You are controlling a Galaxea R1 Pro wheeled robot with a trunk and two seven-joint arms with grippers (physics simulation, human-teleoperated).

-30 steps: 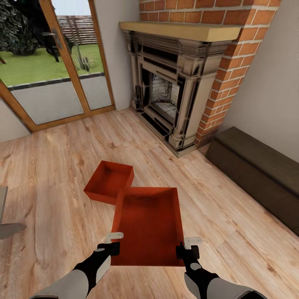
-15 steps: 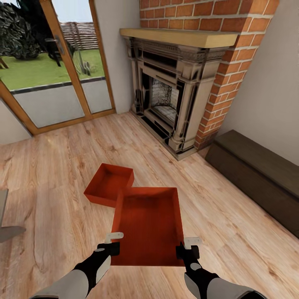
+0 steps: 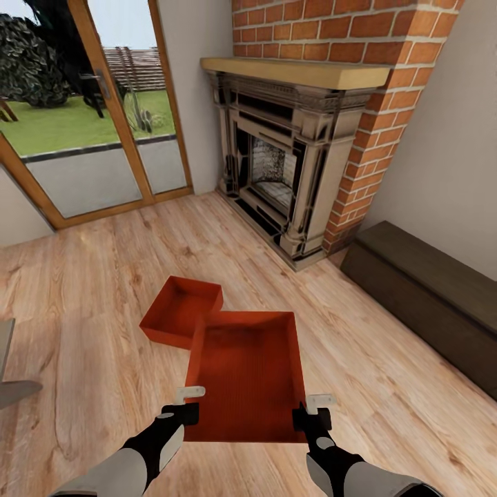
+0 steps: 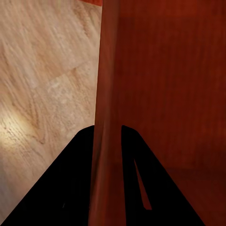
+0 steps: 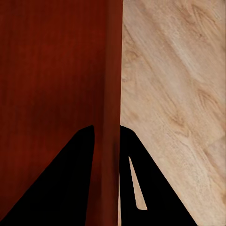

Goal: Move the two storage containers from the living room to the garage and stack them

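I hold one red-orange storage container [image 3: 248, 373] above the living room's wood-plank floor, a gripper on each side wall near its close end. My left gripper [image 3: 188, 404] is shut on the left wall [image 4: 106, 70], its dark fingers [image 4: 84, 155] on either side of it. The right gripper [image 3: 310, 408] is shut on the right wall [image 5: 110, 70] in the same way. The other storage container [image 3: 181, 310] rests on the planks just beyond and left of the held one, its near corner hidden behind it.
An ornate pale fireplace [image 3: 276, 159] under a red-brick chimney [image 3: 373, 41] stands ahead. Wood-framed glass doors [image 3: 90, 124] are at the far left. A dark low bench [image 3: 428, 297] runs along the right wall. A grey object [image 3: 10, 386] pokes in at the left edge.
The whole picture has slid down a little, so the camera has moved. The held container stays fixed between my grippers; the one on the floor has not been touched.
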